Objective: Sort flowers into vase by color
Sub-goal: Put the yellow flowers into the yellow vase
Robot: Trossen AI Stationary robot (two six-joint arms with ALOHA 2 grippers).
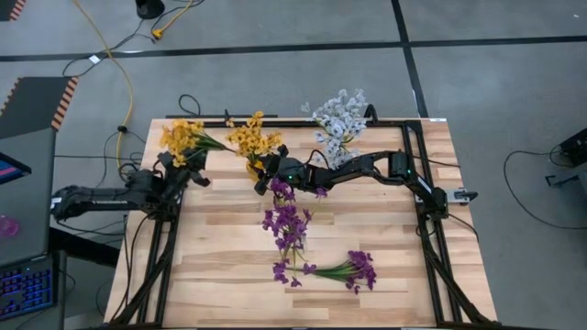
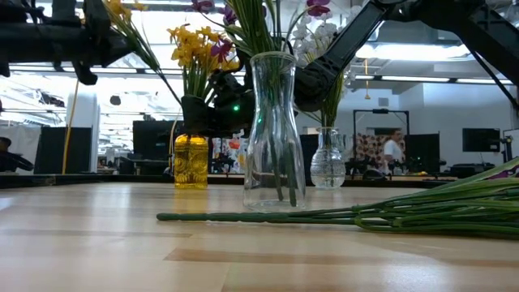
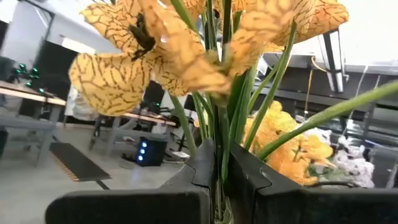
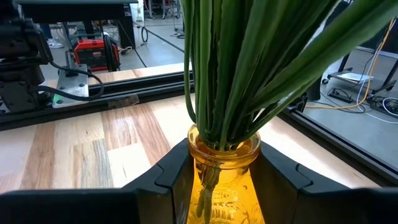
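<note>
My left gripper (image 3: 217, 186) is clamped on the thin green stems of a yellow-orange sprig bunch (image 1: 182, 137), held up over the table's back left corner — lifted clear, I judge, so it can go down into a vase from above. My right gripper (image 4: 221, 171) has its fingers around the neck of the amber glass vase (image 2: 191, 161) that already holds yellow flowers (image 1: 254, 139), apparently steadying it to receive more. The tall clear glass vase (image 2: 274, 130) holds purple blossoms (image 1: 286, 220); the small clear vase (image 2: 328, 159) holds the white-blue sprigs (image 1: 337, 117). One purple bunch (image 1: 353, 269) lies on the wooden table (image 1: 220, 275), unsorted.
</note>
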